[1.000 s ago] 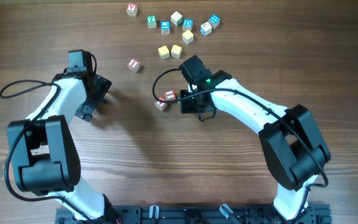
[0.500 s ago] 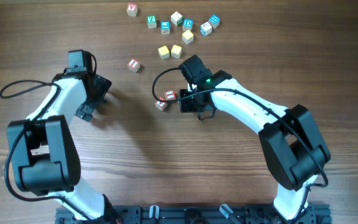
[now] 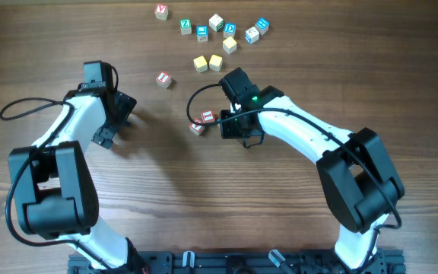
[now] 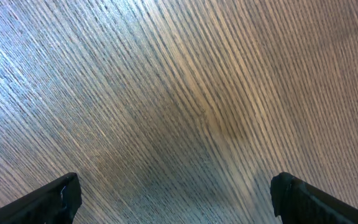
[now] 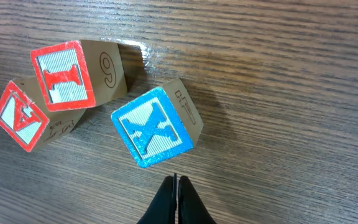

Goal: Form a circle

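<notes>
Three cubes grouped, circle (image 3: 202,122) unfinished mid-table

Left gripper (image 4: 176,193) hangs wide open over table (image 3: 204,198), out of the way. Right gripper (image 5: 176,185) pinched shut, empty, tip just behind blue cube (image 5: 157,127), likely to nudge it against two touching red cubes (image 5: 64,74).

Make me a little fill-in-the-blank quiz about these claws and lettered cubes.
The right claw, pointing at the blue X cube, is ____. The left claw, over wood alone, is ____. The I cube beside the blue one has a ____ border. Overhead, the two plain cubes lying side by side are ____.
Missing words: shut; open; red; yellow.
</notes>
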Robot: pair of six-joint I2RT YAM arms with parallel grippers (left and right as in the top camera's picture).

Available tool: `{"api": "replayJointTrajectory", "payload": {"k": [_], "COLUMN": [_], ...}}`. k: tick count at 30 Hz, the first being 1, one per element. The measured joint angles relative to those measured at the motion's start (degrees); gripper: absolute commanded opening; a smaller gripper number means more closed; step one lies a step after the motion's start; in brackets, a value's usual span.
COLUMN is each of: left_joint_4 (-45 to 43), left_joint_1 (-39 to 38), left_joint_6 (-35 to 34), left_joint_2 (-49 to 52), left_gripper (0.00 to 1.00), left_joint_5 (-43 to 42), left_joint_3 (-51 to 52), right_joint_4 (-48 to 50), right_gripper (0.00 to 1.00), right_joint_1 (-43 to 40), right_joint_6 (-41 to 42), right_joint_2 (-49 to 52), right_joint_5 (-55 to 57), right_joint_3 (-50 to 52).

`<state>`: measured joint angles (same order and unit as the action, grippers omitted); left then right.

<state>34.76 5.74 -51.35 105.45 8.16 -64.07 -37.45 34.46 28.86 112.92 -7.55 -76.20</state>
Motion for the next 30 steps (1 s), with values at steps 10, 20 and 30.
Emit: {"api": "replayJointTrajectory", "payload": {"k": [10,20,30], "left_joint_4": [0.0,0.0,0.0], "left_joint_1": [0.0,0.0,0.0], "left_joint_6": [0.0,0.0,0.0], "left_joint_2": [0.0,0.0,0.0], "left_gripper": [1.00,1.00,1.00], "left_joint_5": [0.0,0.0,0.0], "left_joint_3": [0.0,0.0,0.0], "right_joint_4": [1.0,2.1,1.9], "right_gripper": [0.04,0.04,0.04], "right_joint_1": [0.0,0.0,0.0], "right_joint_6": [0.0,0.0,0.0], "right_joint_2": [0.3,0.3,0.3], "right_joint_5": [0.4,0.4,0.5], "right_joint_3": [0.0,0.0,0.0]}}
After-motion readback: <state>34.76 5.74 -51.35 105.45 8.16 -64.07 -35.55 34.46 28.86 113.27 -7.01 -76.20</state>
